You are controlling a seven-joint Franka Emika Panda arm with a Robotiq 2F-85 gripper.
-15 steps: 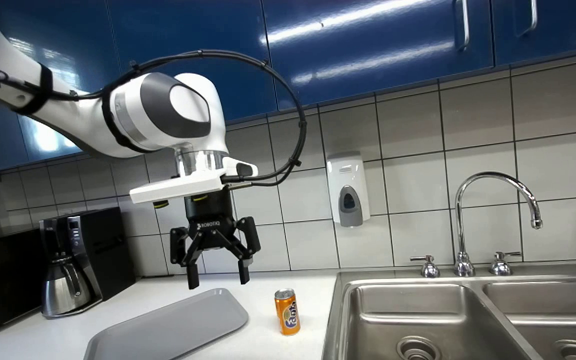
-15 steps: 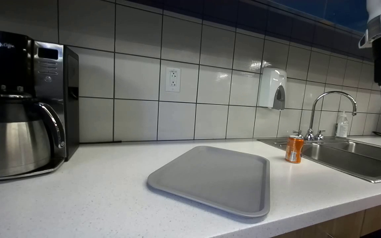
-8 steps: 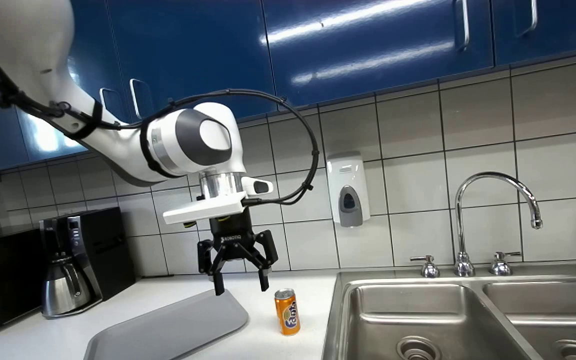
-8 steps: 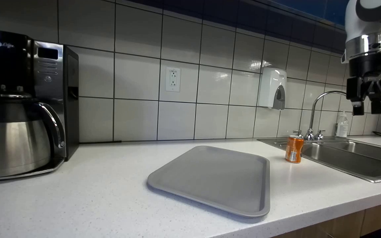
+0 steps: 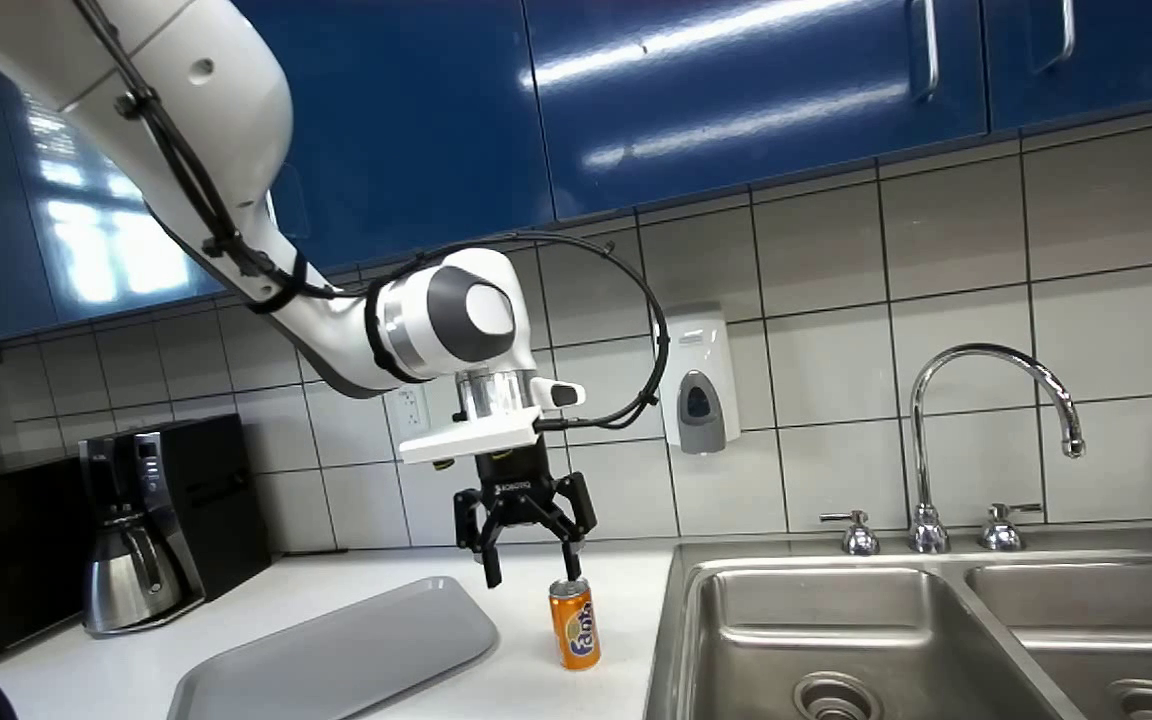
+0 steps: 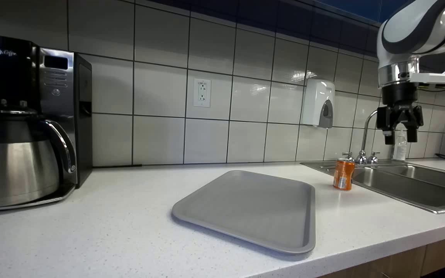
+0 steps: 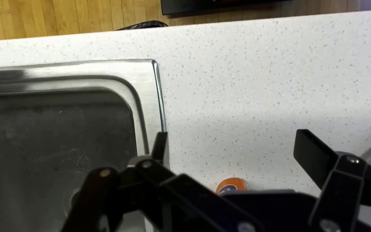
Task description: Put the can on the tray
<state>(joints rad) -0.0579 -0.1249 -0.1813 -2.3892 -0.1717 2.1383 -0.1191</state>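
Note:
The can (image 5: pixel 574 625) is orange with a silver top and stands upright on the counter beside the sink. It also shows in an exterior view (image 6: pixel 343 174). The tray (image 5: pixel 356 650) lies flat on the counter near the can, with nothing on it; it shows in an exterior view (image 6: pixel 245 208) too. My gripper (image 5: pixel 533 572) is open and empty, pointing down, above counter height. In an exterior view the gripper (image 6: pixel 400 138) hangs higher than the can. In the wrist view the can (image 7: pixel 233 184) is mostly hidden behind the gripper's (image 7: pixel 232 141) body.
The steel sink (image 5: pixel 674 630) borders the can's side of the counter, with a tall faucet (image 5: pixel 921 440) behind. A coffee maker (image 6: pixel 58 116) stands past the tray. A soap dispenser (image 5: pixel 698 380) hangs on the tiled wall. Blue cabinets (image 5: pixel 736 100) are overhead.
My open gripper has come lower and closer to the can, moving rightward in one exterior view and leftward in another. The can and tray have not moved.

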